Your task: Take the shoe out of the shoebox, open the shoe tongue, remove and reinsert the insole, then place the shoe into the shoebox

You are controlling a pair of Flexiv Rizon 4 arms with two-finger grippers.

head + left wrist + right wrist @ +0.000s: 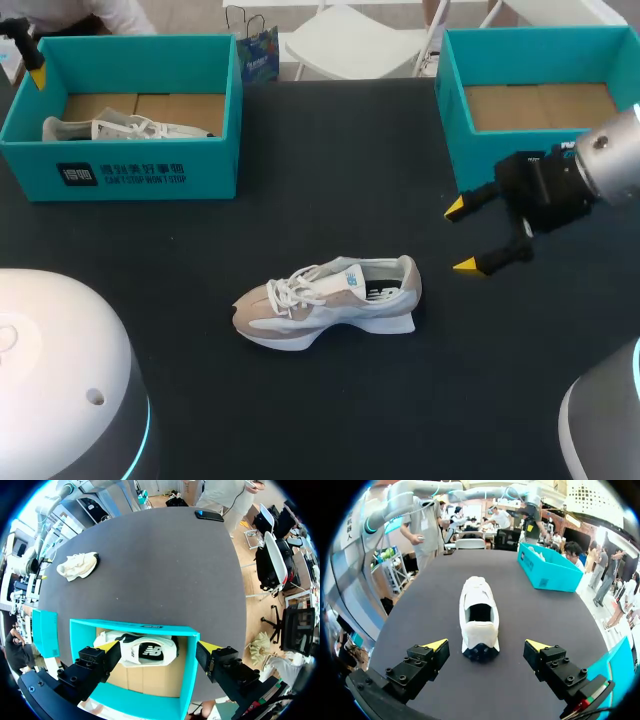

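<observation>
Squarely ahead of the spread right claw — the shoe.

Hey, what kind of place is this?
Probably a robot shoe-handling test bench: black table, teal left shoebox and right shoebox, and a sneaker ahead of the open right gripper.

A beige shoe stands upright on the worktop, well apart from two open teal boxes: the left shoebox, holding a white shoe, and the right shoebox.

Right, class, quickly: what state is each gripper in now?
Left gripper: open, empty, facing the white shoe in the teal cardboard shoebox.
Right gripper: open, empty, near the beige laced sneaker.
</observation>
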